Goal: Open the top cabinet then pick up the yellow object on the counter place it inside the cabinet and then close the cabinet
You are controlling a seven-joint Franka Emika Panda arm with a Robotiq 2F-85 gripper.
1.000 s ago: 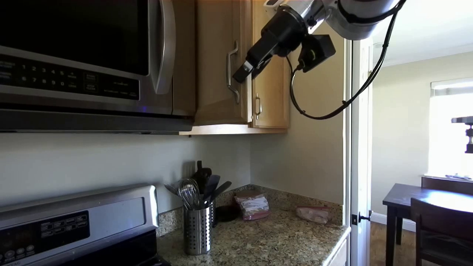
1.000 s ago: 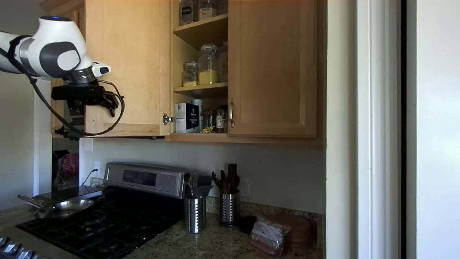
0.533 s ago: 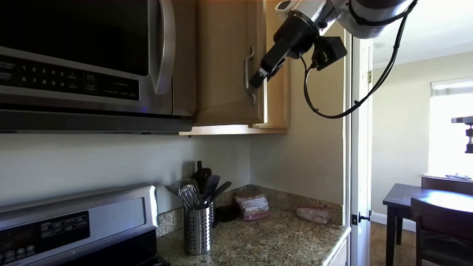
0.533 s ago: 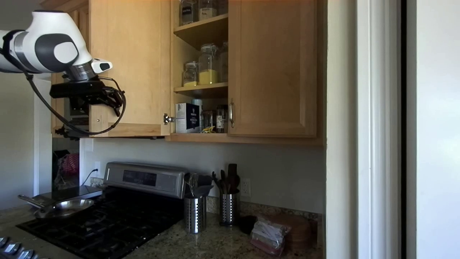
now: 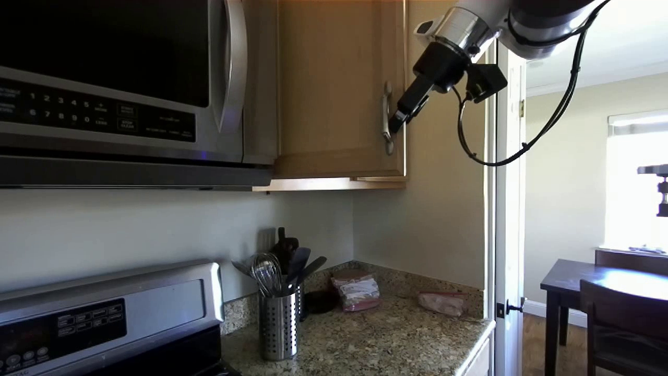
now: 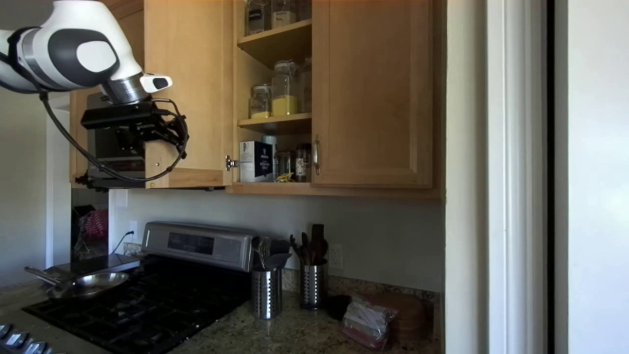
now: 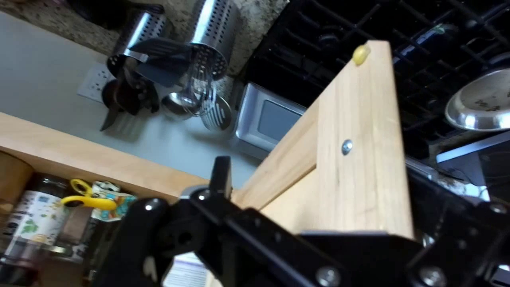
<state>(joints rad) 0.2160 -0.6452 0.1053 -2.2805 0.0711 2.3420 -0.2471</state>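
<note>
Apparently down to the last step: closing the cabinet (image 6: 275, 189), with the yellow object (image 7: 89, 202) already inside, lying at the bottom between the salt box (image 6: 256, 161) and the spice jar (image 7: 38, 215). Looks like scissor handles in the wrist view. Has the gripper (image 5: 402, 120) at the free edge of the swung-out door (image 5: 334, 94), near the handle (image 5: 385, 112), with fingers (image 7: 221, 175) spread astride that edge, pinching nothing as far as shown; cannot tell about contact. Calls next, most likely, for sweeping the door around toward the cabinet, pressing on its outer face, and pulling the fingers out before getting trapped.

As for writing: seems to say "Kosher Salt" on the salt box, under a brand too blurred to settle. Shows digits clearly on the keypad of the microwave (image 5: 104, 52), 1 through 9 and then 0. Carries, apparently, "TAG" low on the stove (image 5: 156, 308) in an exterior view, cut off at the edge. Offers only blurred print on the spice jar and the upper jars (image 6: 284, 18).
</note>
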